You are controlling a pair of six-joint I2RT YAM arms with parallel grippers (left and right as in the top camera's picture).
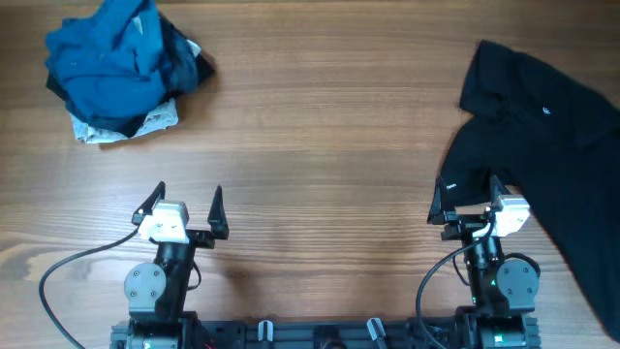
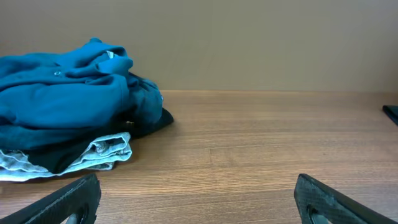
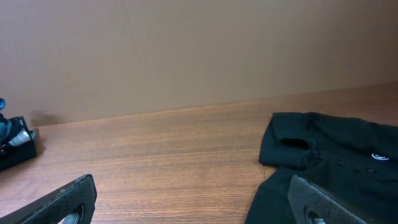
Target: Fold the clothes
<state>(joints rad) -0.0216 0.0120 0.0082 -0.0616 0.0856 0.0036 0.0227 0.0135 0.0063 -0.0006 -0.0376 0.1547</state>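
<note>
Wooden tabletop point(image 1: 329, 107), plain tan wall behind (per wrist views).

Item 1: black shirt point(image 1: 542, 107). Task garment. Located at far right of table, loosely spread and unfolded, collar toward upper left, right side cut off by frame edge. Tiny white chest mark point(image 1: 545, 111) is seen face-up. Judged to be laid out there as the working piece, within reach of right arm.

Item 2: heap of blue garments point(image 1: 116, 58), w/ pale grey-white cloth point(image 1: 160, 121) beneath. Bunched at far left corner, well apart from shirt. Judged to be set aside, not part of this fold.

Item 3: left gripper point(image 1: 187, 199). Jaws are spread wide, nothing held. Arm is tucked at near edge, wrist levelled well above table and aimed fwd toward blue heap, bare wood below.

Item 4: right gripper point(image 1: 467, 194). Jaws likewise spread wide, nothing between them. Arm is tucked at near edge, fingertips well above shirt's near-left edge; no contact w/ fabric.

Both arms are judged to be in ready pose; fold not yet begun.
</note>
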